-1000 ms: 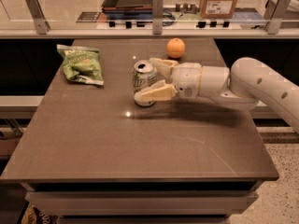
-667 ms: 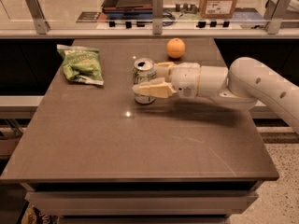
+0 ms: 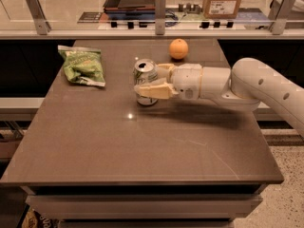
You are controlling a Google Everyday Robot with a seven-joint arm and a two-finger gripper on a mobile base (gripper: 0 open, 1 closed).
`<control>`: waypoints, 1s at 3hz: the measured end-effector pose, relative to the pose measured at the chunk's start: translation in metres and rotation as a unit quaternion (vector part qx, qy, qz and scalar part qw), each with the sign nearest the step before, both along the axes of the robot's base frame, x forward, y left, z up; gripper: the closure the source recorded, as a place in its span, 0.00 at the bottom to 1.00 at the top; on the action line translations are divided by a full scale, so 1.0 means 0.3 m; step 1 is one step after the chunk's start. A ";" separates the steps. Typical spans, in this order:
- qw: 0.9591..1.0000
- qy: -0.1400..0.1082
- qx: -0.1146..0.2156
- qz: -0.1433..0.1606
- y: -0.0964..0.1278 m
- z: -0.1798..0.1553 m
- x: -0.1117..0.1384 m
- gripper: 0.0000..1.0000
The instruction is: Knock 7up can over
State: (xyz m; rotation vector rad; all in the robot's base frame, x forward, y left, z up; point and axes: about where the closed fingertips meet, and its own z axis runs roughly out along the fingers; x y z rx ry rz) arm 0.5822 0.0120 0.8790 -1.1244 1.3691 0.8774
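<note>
We count one silver-white, green-marked aluminium 7up can (image 3: 144, 68), upright at mid-frame on the brown table (image 3: 142, 151). It stands between the closing fingers of one white gripper (image 3: 148, 79). One round orange (image 3: 178, 49) lies upper centre. One crinkled green snack bag (image 3: 83, 65) lies upper left, its print unreadable.

The can (image 3: 145, 69) is silver-white with faint green marks and a silver top. The gripper (image 3: 148, 80) is cream on a white arm (image 3: 256, 82), and sits at the can, mid-table. The table (image 3: 142, 146) is plain grey-brown. The bag (image 3: 83, 66), far left, is crinkled green with pale print. The fruit (image 3: 178, 49), far side, is plain orange
</note>
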 end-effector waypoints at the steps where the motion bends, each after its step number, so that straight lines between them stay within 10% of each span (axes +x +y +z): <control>1: 1.000 0.000 0.000 0.002 0.007 0.001 -0.002 1.00; 3: 0.998 0.013 -0.066 -0.020 -0.104 0.048 0.054 1.00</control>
